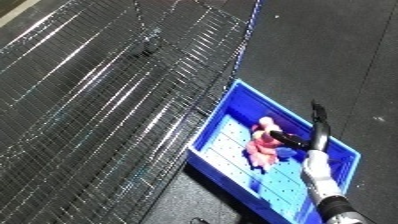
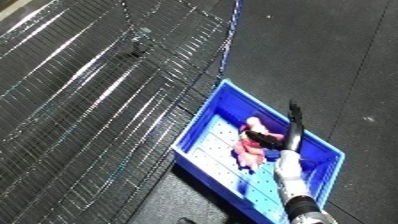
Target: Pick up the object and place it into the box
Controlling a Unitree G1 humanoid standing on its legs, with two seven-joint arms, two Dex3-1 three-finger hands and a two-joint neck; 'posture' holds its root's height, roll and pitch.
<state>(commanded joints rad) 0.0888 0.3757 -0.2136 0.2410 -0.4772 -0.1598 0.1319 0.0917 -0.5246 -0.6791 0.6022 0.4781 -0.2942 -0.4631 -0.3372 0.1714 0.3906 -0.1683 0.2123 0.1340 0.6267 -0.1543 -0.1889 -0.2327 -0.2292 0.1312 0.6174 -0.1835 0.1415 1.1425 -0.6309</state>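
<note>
You are looking down through the two eyes of the head camera, both views tilted so the scene runs on a diagonal. Each takes in the wire mesh surface (image 1: 98,100) at the left, the dark floor (image 1: 338,50) at the upper right and the blue bin (image 1: 233,107) low at centre-right. The right eye view shows the same ground shifted slightly leftward. The right hand (image 2: 289,132) enters from the lower edge.

a blue bin (image 1: 213,131) rests on dark floor (image 1: 338,55) beside a wire rack (image 1: 98,100).
</note>
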